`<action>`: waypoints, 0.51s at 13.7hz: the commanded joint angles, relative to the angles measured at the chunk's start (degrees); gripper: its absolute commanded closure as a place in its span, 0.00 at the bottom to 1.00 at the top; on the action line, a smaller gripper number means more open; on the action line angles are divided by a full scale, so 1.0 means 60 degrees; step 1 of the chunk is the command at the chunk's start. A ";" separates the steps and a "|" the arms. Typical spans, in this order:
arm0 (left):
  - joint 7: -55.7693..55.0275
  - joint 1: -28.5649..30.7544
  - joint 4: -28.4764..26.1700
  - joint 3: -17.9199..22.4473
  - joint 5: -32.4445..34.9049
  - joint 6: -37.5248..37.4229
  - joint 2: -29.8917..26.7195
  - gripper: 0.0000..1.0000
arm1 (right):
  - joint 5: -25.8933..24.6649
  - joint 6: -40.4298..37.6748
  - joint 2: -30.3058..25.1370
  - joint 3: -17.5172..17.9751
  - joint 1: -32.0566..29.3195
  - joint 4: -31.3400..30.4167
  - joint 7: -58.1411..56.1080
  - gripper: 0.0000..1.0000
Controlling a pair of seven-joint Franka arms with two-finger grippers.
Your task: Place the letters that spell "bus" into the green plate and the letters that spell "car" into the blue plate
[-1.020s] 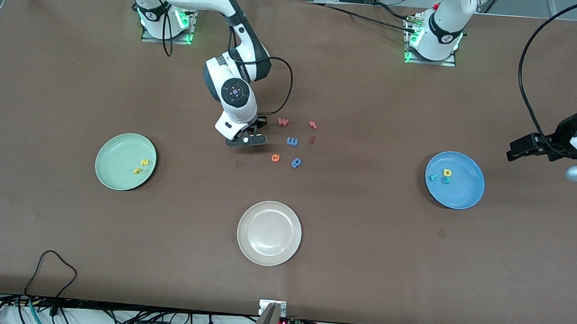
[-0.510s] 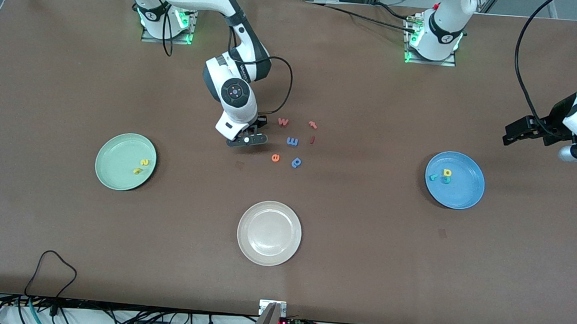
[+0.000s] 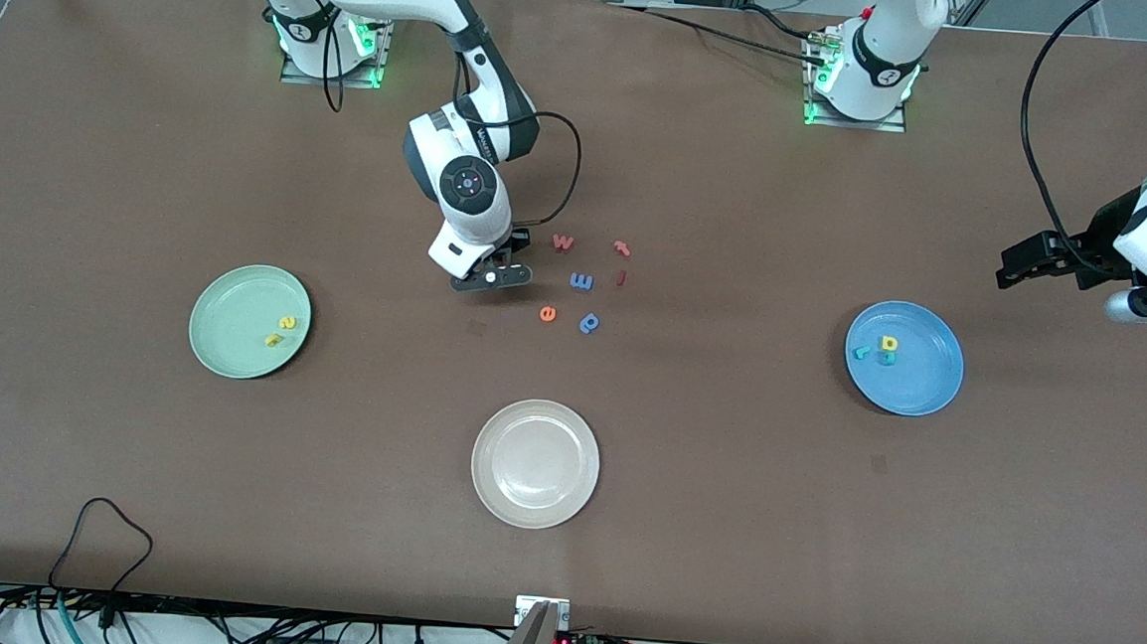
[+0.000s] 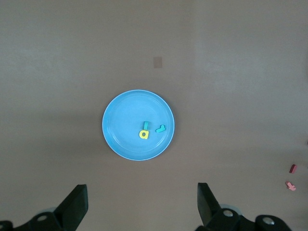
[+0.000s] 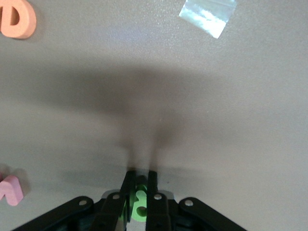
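Letters, two yellow [image 3: 280, 331], lie in the green plate [image 3: 223, 350].

Table [image 3: 147, 137]: matt brown, smooth, cloth-like. Blue plate [image 3: 933, 384], green plate [image 3: 236, 301], cream plate [image 3: 533, 499]: smooth, plastic-looking, faint sheen. Green letter [image 5: 139, 204]: matt, foam-like. Arm shells: glossy white plastic. Clear tape patch [image 5: 208, 15]: shiny.

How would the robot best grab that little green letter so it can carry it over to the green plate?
As the right gripper has it: the green letter sits face up between the fingers, pinched by its side edges, from straight above. With its flat face up, those edges likely give the steadiest hold.
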 commanded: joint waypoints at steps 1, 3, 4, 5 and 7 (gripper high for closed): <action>0.0087 0.0137 -0.0160 -0.0123 -0.0050 0.0096 -0.0191 0.00 | 0.0134 -0.0177 -0.0138 -0.0017 0.0010 -0.0049 -0.0191 0.91; 0.0088 0.0137 -0.0131 -0.0138 -0.0050 0.0096 -0.0191 0.00 | 0.0134 -0.0177 -0.0138 -0.0017 -0.0033 -0.0049 -0.0191 0.92; 0.0088 0.0122 -0.0102 -0.0123 -0.0050 0.0096 -0.0191 0.00 | 0.0134 -0.0177 -0.0123 -0.0017 -0.0034 -0.0049 -0.0191 0.93; 0.0088 0.0122 -0.0102 -0.0123 -0.0036 0.0096 -0.0191 0.00 | 0.0134 -0.0177 -0.0123 -0.0017 -0.0048 -0.0049 -0.0191 0.94; 0.0088 0.0122 -0.0102 -0.0123 -0.0050 0.0096 -0.0191 0.00 | 0.0134 -0.0177 -0.0123 -0.0017 -0.0092 -0.0034 -0.0191 0.97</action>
